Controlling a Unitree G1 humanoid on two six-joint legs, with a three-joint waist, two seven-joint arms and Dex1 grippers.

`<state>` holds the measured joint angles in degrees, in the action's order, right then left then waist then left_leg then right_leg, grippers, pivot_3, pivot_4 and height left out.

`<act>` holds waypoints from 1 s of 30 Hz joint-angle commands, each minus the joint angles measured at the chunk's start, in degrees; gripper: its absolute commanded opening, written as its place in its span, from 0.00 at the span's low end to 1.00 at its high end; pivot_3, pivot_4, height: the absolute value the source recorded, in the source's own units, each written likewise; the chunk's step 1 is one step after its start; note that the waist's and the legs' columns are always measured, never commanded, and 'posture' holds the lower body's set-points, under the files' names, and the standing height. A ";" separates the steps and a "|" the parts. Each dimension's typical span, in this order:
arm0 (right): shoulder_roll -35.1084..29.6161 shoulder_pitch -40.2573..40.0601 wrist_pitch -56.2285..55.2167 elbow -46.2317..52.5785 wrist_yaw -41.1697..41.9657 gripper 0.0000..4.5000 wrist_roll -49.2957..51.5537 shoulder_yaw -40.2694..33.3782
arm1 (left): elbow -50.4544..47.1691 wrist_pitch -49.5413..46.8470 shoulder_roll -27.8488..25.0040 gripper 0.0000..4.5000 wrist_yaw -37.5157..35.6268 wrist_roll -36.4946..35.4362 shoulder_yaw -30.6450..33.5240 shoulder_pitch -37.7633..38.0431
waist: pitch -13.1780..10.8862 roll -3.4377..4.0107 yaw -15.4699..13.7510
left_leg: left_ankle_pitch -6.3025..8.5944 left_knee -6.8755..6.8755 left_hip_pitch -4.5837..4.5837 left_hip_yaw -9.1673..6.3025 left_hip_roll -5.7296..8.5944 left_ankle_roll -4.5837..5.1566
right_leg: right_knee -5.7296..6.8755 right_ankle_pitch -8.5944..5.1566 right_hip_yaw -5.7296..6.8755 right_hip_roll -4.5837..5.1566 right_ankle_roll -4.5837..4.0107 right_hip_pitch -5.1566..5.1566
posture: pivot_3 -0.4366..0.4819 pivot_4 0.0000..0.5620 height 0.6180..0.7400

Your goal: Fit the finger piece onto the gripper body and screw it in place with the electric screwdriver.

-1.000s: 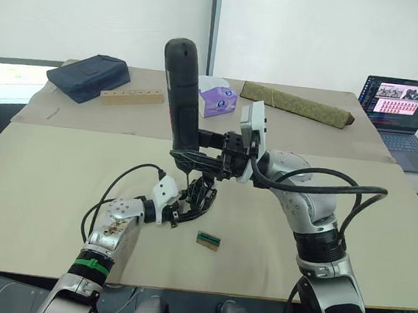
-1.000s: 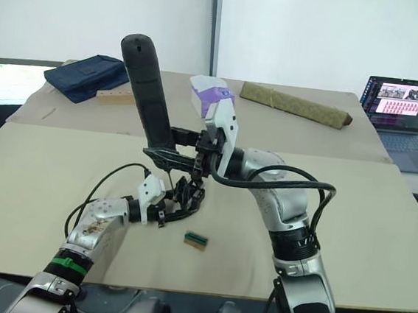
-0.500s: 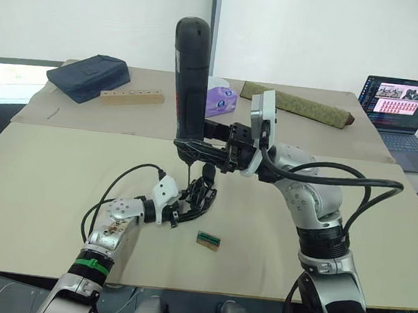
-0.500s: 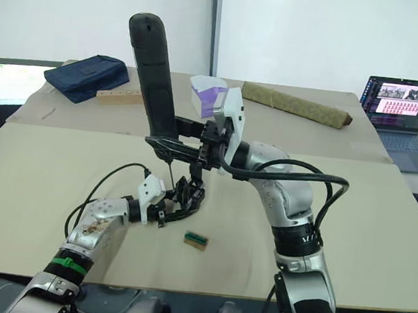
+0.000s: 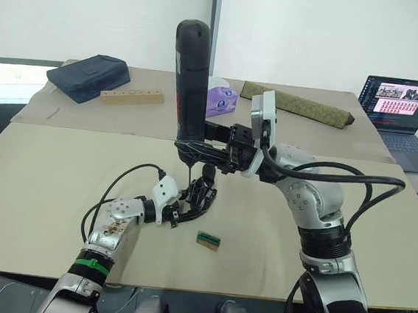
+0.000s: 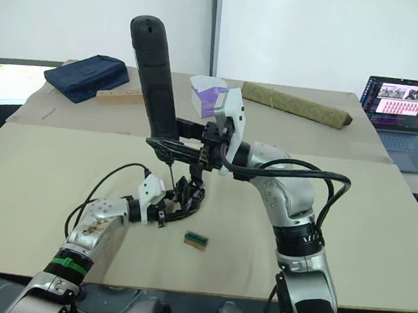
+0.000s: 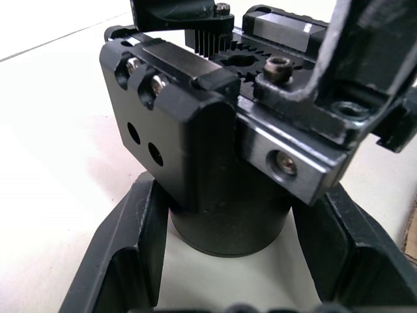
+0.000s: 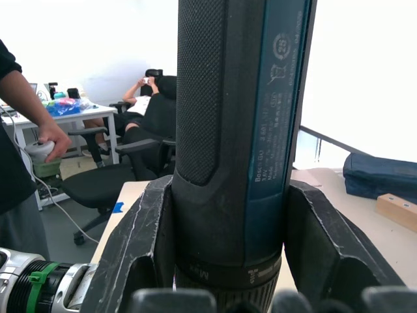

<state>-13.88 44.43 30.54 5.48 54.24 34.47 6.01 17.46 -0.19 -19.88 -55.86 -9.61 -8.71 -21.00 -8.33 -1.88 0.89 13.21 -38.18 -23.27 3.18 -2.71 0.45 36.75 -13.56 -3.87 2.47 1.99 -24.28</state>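
In the left eye view we hold the electric screwdriver [image 5: 190,81] nearly upright in our right gripper [image 5: 209,143], its long axis running from 12 to 6 o'clock, rounded end up, thin bit pointing down at the gripper body [image 5: 199,196], which sits on the surface [image 5: 44,178] near the middle of the view, clasped by our left gripper [image 5: 185,210]. The small green-and-brown block [image 5: 208,239] lies at about 5 o'clock from the body, just apart. The right eye view gives the same arrangement: the bit tip hangs close above the body [image 6: 188,193], and we cannot tell whether it touches a screw. In the left wrist view our left gripper's fingers [image 7: 127,248] press on either side of the body's round base [image 7: 228,225]; screw heads and gear teeth show on top, but we cannot pick out the finger piece for sure. In the right wrist view our right gripper's fingers [image 8: 140,241] are clamped on the screwdriver's barrel [image 8: 238,130]. We judge the risk to be a slightly tilted bit slipping off the screw head, or torque twisting the body in our left grasp.
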 commanded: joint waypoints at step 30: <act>-0.09 1.33 -1.44 2.45 -1.52 0.42 0.51 0.33 | 2.13 -2.97 -0.36 0.50 -0.93 0.72 -1.70 1.69 | 0.00 0.00 0.01 | 0.00 0.00 0.00 0.00 0.00 0.00 | 0.00 0.00 0.00 0.00 0.00 0.00 | 0.48 0.27 1.00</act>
<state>-14.13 44.43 30.72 5.53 52.45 34.47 7.70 17.44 -0.40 -19.88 -55.98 -9.63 -8.71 -21.10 -8.33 -1.88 0.89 13.21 -38.18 -23.27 3.19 -2.71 0.45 36.75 -13.56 -3.87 2.47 1.99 -24.28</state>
